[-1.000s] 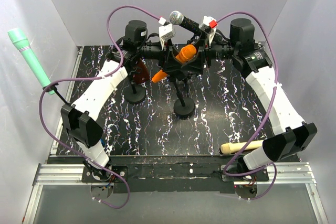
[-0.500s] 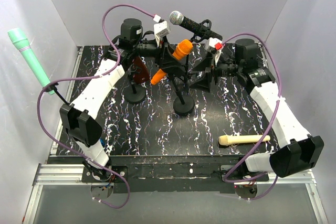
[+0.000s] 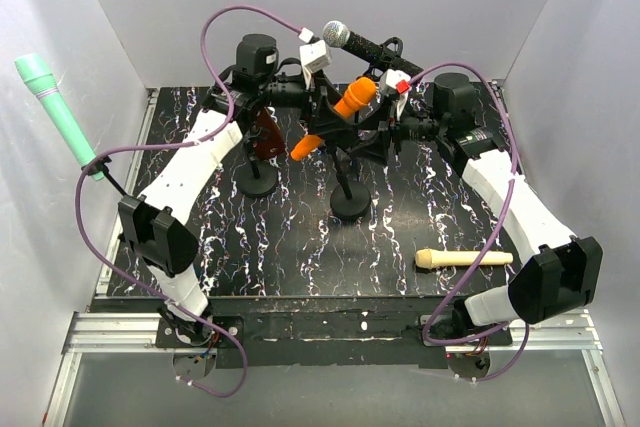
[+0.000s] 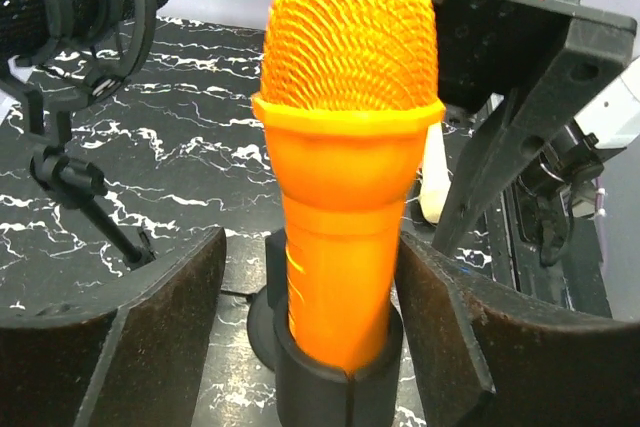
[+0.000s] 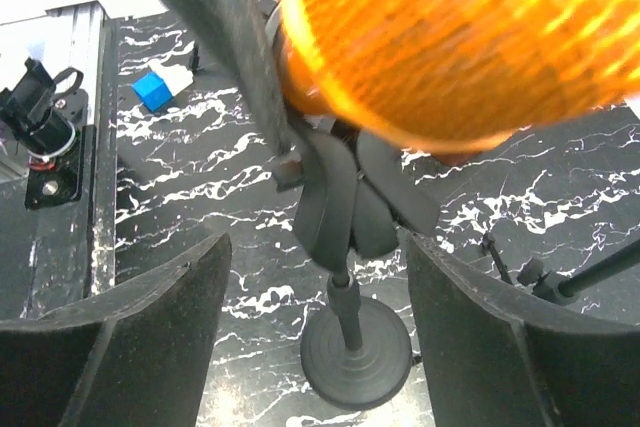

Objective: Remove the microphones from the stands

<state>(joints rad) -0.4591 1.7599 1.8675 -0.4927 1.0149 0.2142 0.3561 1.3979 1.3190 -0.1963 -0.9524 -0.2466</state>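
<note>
Orange microphone (image 3: 356, 98) sits tilted in the stand (image 3: 349, 205) clip toward 12 o'clock on the table (image 3: 260, 237), left tool (image 4: 312, 287) part-open straddling its handle ungripped, right tool (image 5: 315, 287) wide open at its 4 o'clock, holding nothing.

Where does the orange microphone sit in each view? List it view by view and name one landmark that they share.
Top external: the orange microphone is at upper centre, tilted, between the two arms' ends.
Left wrist: it fills the centre, seated in the clip.
Right wrist: mostly its mesh head shows, across the top right.
Shared landmark: the black stand holding it, seen in the left wrist and right wrist views too.
</note>
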